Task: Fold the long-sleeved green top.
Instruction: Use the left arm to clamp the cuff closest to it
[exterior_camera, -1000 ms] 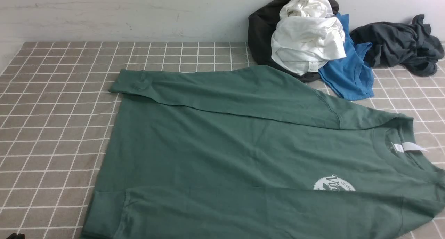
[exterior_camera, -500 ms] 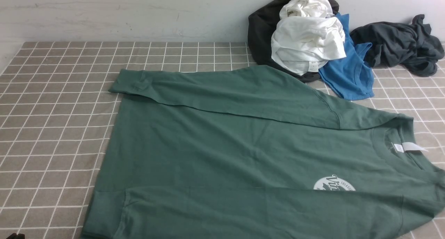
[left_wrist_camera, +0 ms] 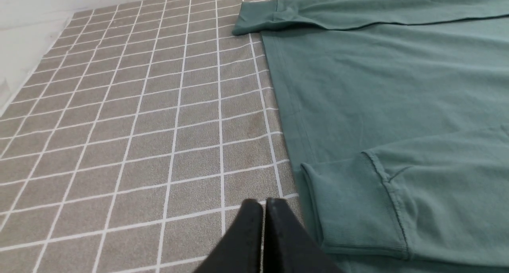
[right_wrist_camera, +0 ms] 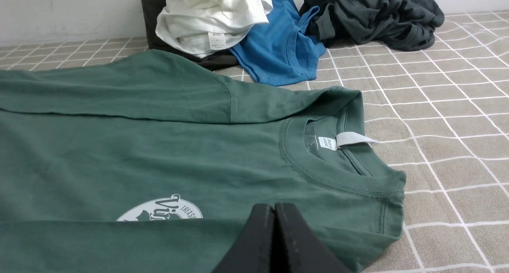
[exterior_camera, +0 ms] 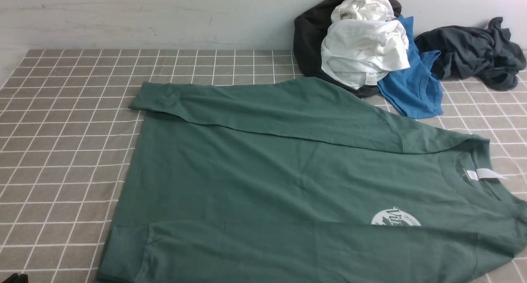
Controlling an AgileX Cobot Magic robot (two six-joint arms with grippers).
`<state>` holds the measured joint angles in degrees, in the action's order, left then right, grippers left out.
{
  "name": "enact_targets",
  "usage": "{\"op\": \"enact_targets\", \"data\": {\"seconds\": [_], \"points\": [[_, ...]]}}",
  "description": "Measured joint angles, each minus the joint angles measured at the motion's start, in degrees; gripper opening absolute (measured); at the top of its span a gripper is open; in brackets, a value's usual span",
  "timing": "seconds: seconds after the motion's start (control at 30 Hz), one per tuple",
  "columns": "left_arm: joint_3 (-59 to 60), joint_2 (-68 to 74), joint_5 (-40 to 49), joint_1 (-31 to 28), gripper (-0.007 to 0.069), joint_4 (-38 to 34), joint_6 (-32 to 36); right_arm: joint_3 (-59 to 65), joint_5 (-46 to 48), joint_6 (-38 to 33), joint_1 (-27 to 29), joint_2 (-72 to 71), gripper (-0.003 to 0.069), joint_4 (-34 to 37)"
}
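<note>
**Grippers closed and empty beside a half-folded top**

The left gripper [left_wrist_camera: 264,204] has its jaws pressed together on nothing and hangs over bare cloth-covered desk [exterior_camera: 61,130], just beside the near cuff [left_wrist_camera: 354,209]. The right gripper [right_wrist_camera: 274,208] is likewise closed and empty, low over the chest of the green top [exterior_camera: 267,180], short of the collar [right_wrist_camera: 338,177].

The step in hand looks like the fold across the length. To do it well, each gripper would need to open first. Each should then take both layers, sleeve and body together, so that the tucked sleeves do not slide out. The two arms should lift and travel evenly, so that the edges meet square.

The top lies flat across the middle of the desk and runs to its near edge, hem [left_wrist_camera: 278,98] leftward, collar rightward. The far sleeve [exterior_camera: 263,106] and near sleeve [exterior_camera: 308,250] are laid inward along the body. The near sleeve partly covers a white round print [exterior_camera: 395,217]. A white label [right_wrist_camera: 350,138] sticks out at the neck. A pile of clothes [exterior_camera: 362,48] sits in the far right corner, touching the far shoulder.
</note>
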<state>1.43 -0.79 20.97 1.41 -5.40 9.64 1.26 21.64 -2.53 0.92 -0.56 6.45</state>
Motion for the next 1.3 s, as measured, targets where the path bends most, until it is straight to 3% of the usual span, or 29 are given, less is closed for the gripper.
{"op": "enact_targets", "data": {"seconds": [0.27, 0.5, 0.6, 0.77, 0.83, 0.93, 0.97, 1.0, 1.03, 1.13, 1.23, 1.3], "points": [[0.18, 0.00, -7.17, 0.00, -0.0008, 0.00, 0.06, 0.35, -5.73, 0.00, 0.00, 0.00, -0.0011, 0.38], [0.18, 0.00, -31.22, 0.00, -0.0008, 0.00, -0.21, 0.35, -33.58, 4.27, 0.00, 0.00, -0.0011, 4.15], [0.18, 0.00, -37.61, 0.00, -0.0008, 0.00, -2.34, 0.35, -40.34, 6.63, 0.00, 0.00, -0.0011, 4.80], [-0.05, 0.00, -46.68, 0.00, -0.0008, -2.18, -13.68, 0.25, -49.30, 8.43, 0.00, 0.00, -0.0011, 6.49], [-4.50, 0.00, -42.37, 0.00, -0.0008, -1.73, -16.26, -2.86, -47.24, 8.00, 0.00, 0.00, -0.0011, 6.01], [-12.09, 1.66, -36.29, 0.00, -0.0008, 0.49, -15.03, -8.82, -42.52, 7.53, 0.00, 0.69, -0.0011, 2.98], [-19.83, 5.22, -30.67, 0.00, -0.0008, 2.36, -12.36, -15.53, -35.75, 7.27, 0.00, 3.25, -0.0011, -1.92], [-20.63, 5.71, -30.04, 0.00, -0.0008, 2.36, -12.05, -16.32, -35.75, 7.27, 0.00, 3.64, -0.0011, -2.54], [-26.65, 10.13, -25.97, 0.00, -0.0008, 3.42, -9.64, -22.42, -28.50, 7.13, 0.00, 6.83, -0.0011, -7.31], [-33.95, 19.97, -18.70, 0.00, -0.0008, 4.09, -6.89, -32.11, -14.31, 7.11, 0.00, 15.51, -0.0011, -12.81], [-36.35, 26.95, -12.08, 0.00, -0.0008, 3.54, -6.55, -35.91, -6.68, 7.11, 0.00, 22.24, -0.0011, -14.11], [-38.19, 35.93, -0.75, 0.00, -0.0008, 0.02, -6.55, -37.89, 0.85, 7.11, 0.00, 29.92, -0.0011, -12.77]]}}
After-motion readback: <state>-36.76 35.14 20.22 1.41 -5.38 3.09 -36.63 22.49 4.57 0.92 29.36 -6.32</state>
